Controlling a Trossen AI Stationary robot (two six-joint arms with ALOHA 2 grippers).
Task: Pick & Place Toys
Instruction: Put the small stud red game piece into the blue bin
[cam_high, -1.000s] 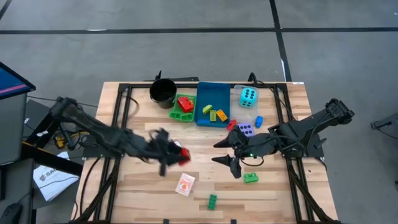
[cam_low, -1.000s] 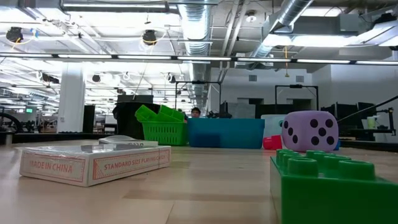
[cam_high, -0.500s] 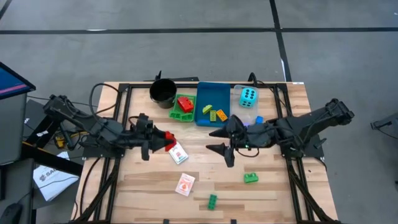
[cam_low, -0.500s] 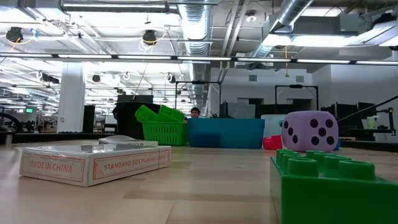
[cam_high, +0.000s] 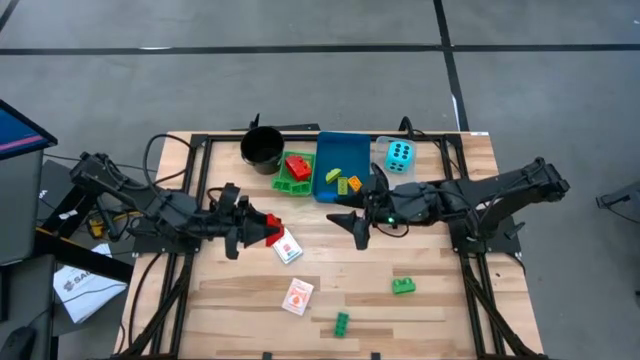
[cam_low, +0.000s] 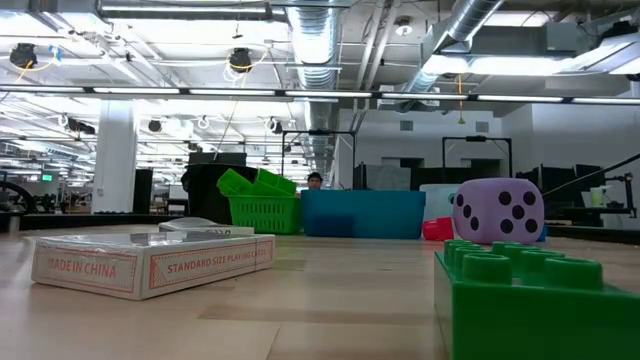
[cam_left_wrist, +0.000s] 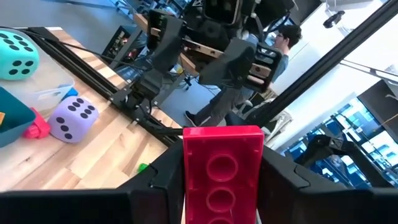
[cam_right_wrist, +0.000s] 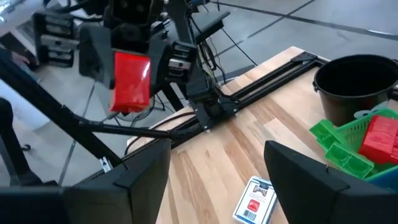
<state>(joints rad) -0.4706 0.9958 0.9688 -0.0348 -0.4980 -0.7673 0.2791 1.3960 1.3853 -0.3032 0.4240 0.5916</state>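
Red brick (cam_left_wrist: 222, 174) sits clamped between the left gripper's (cam_high: 262, 228) fingers, held above the table's (cam_high: 240, 300) left half — a card pack (cam_high: 287, 246) lies just beside it. Right gripper (cam_high: 352, 222) hangs with jaws spread wide and empty near the blue tray (cam_high: 325, 190). Purple die (cam_low: 498, 211) rests on the table by that tray — the cyan die (cam_high: 400, 154) sits farther back.
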